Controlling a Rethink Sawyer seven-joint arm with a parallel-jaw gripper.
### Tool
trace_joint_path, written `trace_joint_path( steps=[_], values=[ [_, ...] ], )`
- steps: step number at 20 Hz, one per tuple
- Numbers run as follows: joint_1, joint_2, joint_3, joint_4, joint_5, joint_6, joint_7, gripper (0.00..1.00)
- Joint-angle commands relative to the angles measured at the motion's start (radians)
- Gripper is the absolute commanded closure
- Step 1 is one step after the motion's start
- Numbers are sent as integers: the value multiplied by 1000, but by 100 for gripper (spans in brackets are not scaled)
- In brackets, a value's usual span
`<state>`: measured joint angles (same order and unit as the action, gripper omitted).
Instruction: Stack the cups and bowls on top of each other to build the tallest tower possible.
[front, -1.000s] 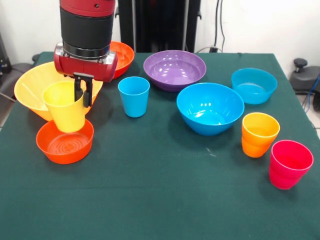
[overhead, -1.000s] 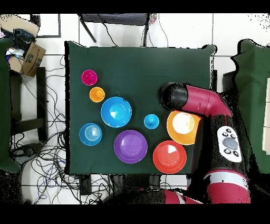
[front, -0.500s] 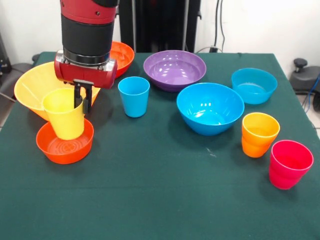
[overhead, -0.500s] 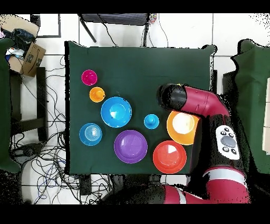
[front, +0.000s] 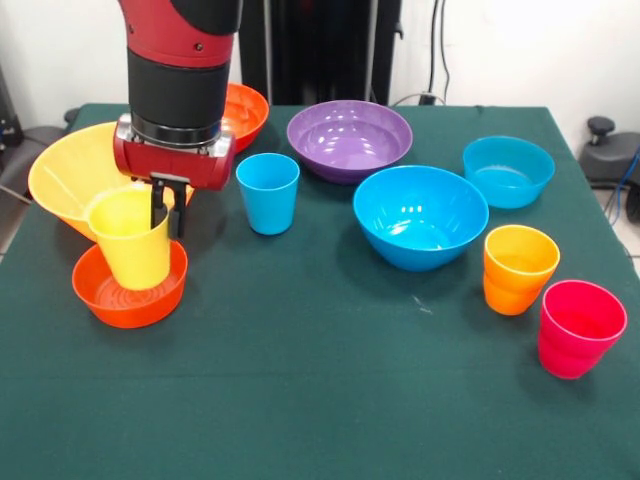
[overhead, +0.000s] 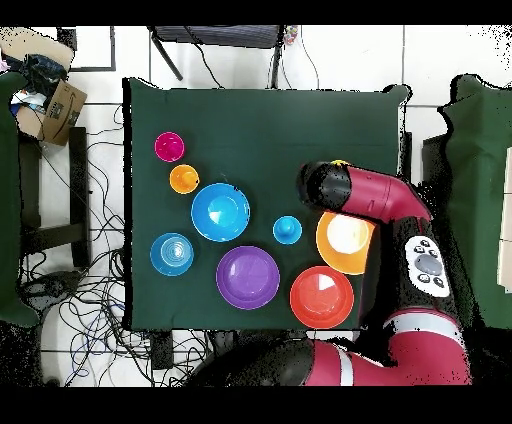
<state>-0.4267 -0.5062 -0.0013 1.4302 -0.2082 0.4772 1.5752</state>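
Observation:
My gripper (front: 166, 208) is shut on the rim of the yellow cup (front: 128, 245), which stands upright inside the small red-orange bowl (front: 115, 300) at the left of the front view. Behind them sits the large light orange bowl (front: 60, 175). The blue cup (front: 267, 192) stands just right of my gripper. The purple bowl (front: 349, 137), large blue bowl (front: 420, 215) and teal bowl (front: 508, 170) each sit alone. At the right stand the orange cup (front: 518, 268) and the pinkish red cup (front: 580, 327). In the overhead view my arm (overhead: 360, 190) hides the yellow cup and small bowl.
A medium red-orange bowl (front: 245, 108) sits behind my arm near the table's far edge. The green cloth table (front: 320, 400) has open cloth along its near side. Overhead, cables and a cardboard box (overhead: 55, 108) lie on the floor beside the table.
My gripper has come down a little with the yellow cup, so the cup now sits lower in the small red-orange bowl. Nothing else has moved.

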Motion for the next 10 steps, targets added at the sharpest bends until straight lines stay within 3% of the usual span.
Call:
trace_joint_path(
  steps=[1,10],
  values=[
    [18,75,34,22,-73,-36,44,100],
    [26,103,21,-6,-77,-26,36,100]
  ],
)
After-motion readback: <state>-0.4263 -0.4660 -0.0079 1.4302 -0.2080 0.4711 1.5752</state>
